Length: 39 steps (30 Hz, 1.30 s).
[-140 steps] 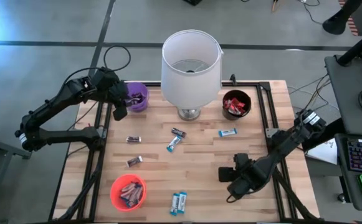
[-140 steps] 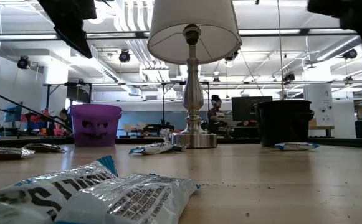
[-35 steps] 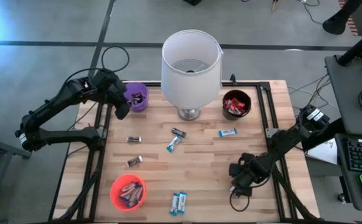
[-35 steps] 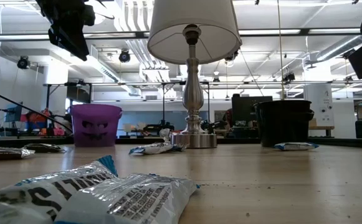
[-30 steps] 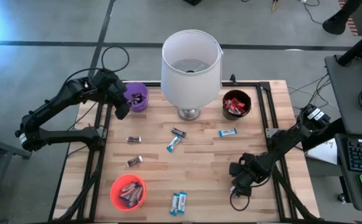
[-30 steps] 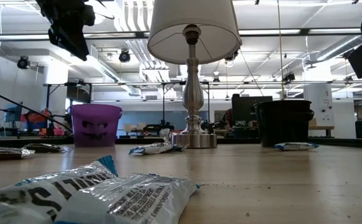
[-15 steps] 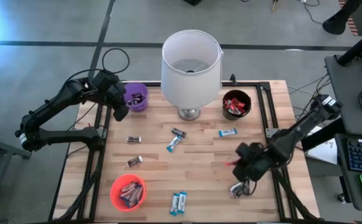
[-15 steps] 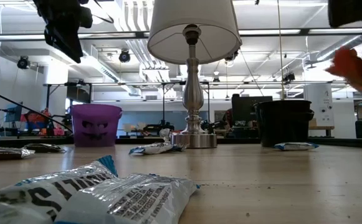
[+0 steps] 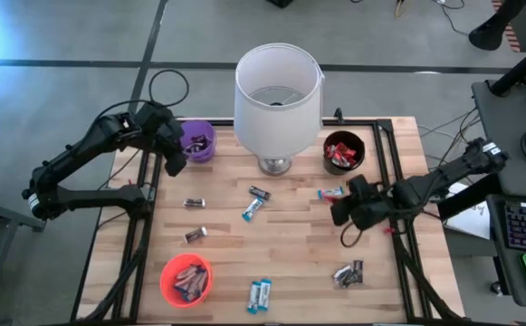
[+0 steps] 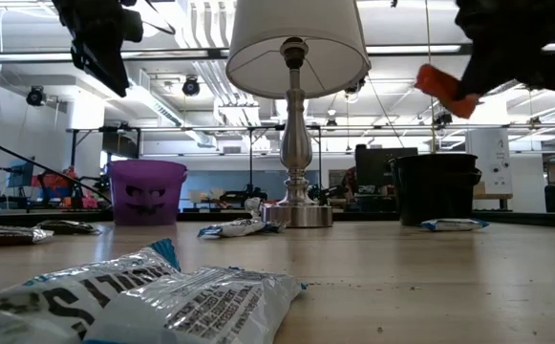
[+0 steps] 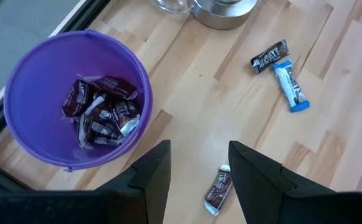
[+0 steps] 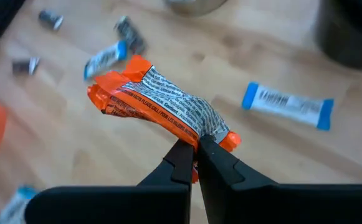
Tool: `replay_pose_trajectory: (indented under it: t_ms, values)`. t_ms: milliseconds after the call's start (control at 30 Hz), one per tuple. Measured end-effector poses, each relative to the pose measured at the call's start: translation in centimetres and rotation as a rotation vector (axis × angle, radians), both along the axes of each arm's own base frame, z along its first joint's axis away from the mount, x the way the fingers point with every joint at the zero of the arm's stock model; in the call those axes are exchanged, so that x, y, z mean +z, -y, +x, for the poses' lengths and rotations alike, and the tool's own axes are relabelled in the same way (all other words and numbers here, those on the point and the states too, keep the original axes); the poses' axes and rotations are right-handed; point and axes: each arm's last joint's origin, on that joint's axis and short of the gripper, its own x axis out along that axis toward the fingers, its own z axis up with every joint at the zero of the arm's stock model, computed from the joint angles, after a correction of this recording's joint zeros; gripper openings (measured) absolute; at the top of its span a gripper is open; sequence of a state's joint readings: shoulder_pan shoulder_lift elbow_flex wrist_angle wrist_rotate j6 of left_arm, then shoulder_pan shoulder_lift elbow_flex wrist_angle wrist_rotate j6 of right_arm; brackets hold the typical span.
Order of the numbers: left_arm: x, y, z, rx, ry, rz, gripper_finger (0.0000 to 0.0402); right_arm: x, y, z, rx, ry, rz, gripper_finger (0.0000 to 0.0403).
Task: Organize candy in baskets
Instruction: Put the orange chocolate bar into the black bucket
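Observation:
My right gripper is shut on an orange-red wrapped candy, held high over the table's right half, short of the black basket; the low view shows the candy in the air. My left gripper hangs open next to the purple basket, which holds dark candy; a dark bar lies on the table below its fingers. The orange basket stands near left. Blue and dark bars lie flat on the wood. My right gripper pinches the orange-red candy by one crimped end between its two fingers. The fingers slant downward. The rest of the wrapper sticks out past the fingertips, lifted clear of the table.
A white-shaded lamp stands at the far middle. Loose bars lie mid-table, beside the black basket, at the near edge and near right. Black frame rails run along both table sides.
My right gripper has risen from the near right of the table and gone toward the far edge and the black basket, rolling its wrist, with the orange-red candy lifted along. Two dark bars show where it was.

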<state>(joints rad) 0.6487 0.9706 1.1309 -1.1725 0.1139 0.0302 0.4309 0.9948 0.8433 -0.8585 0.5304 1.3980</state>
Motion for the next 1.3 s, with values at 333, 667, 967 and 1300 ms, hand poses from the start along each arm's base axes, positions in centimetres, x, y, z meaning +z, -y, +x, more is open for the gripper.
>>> replay_pose_trajectory:
  t_ms: [333,667,967,1300]
  values:
    - [-0.7,-0.7,0.9,-0.075,-0.055,0.014,0.0143,0.8,4.1,0.2,-0.13,0.003,-0.055,0.0008]
    - [-1.9,-1.8,2.3,-0.063,-0.111,-0.042,0.0143,0.8,8.7,-1.6,-0.321,-0.136,-0.113,0.0008]
    - [-1.4,-1.9,2.6,-0.013,-0.08,-0.054,0.0143,1.0,12.0,-2.5,-0.358,-0.218,-0.126,0.0008]
    - [2.0,-2.3,3.1,0.014,0.012,-0.005,0.0143,0.7,14.7,-2.2,-0.306,-0.207,-0.045,0.0009]
